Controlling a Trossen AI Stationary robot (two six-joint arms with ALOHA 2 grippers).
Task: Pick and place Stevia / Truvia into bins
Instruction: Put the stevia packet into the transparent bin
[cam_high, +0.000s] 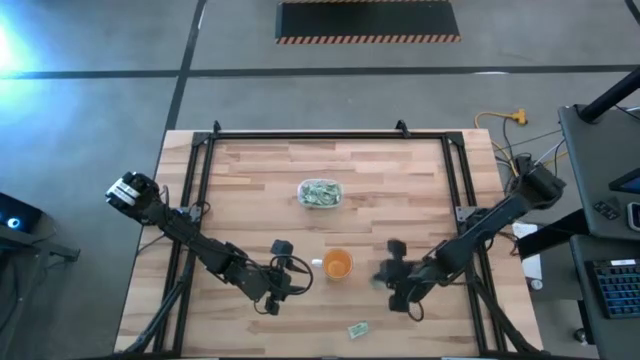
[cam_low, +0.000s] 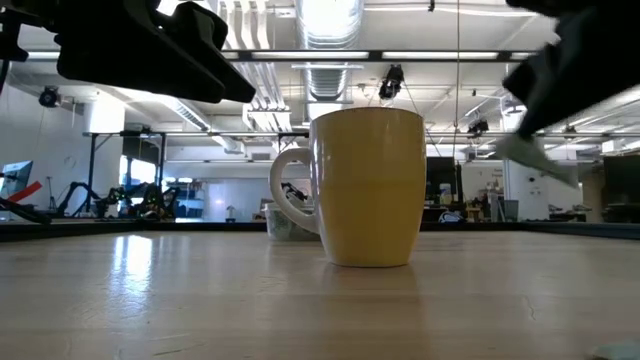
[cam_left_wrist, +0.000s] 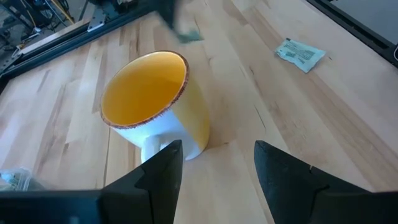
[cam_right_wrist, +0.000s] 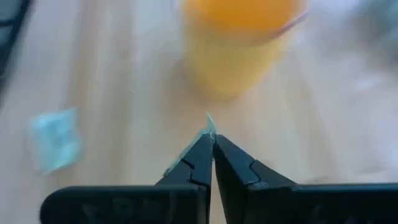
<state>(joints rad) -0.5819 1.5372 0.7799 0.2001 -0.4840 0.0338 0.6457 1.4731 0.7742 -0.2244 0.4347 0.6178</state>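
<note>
My right gripper (cam_right_wrist: 212, 138) hangs above the table just right of the orange cup (cam_high: 338, 265), shut on a pale green Stevia sachet (cam_low: 535, 155). Another sachet (cam_high: 358, 329) lies flat on the wood near the front edge, also seen in the left wrist view (cam_left_wrist: 300, 53). The clear bin (cam_high: 320, 193) stands beyond the cup and holds several sachets. My left gripper (cam_left_wrist: 217, 152) waits open just left of the cup's white handle (cam_left_wrist: 155, 144), touching nothing. My right gripper pinches the sachet between its two fingertips; much of it sticks out past them. The fingers slant down from the table's right. The sachet is lifted clear of the table and sticks out slantwise below the fingers (cam_low: 560, 100).
The orange cup (cam_low: 365, 185) stands upright between my two grippers, in front of the bin (cam_low: 283, 225). A black frame (cam_high: 200, 160) runs along the table's left, far and right sides. Bare wood lies around the bin and along the near edge.
</note>
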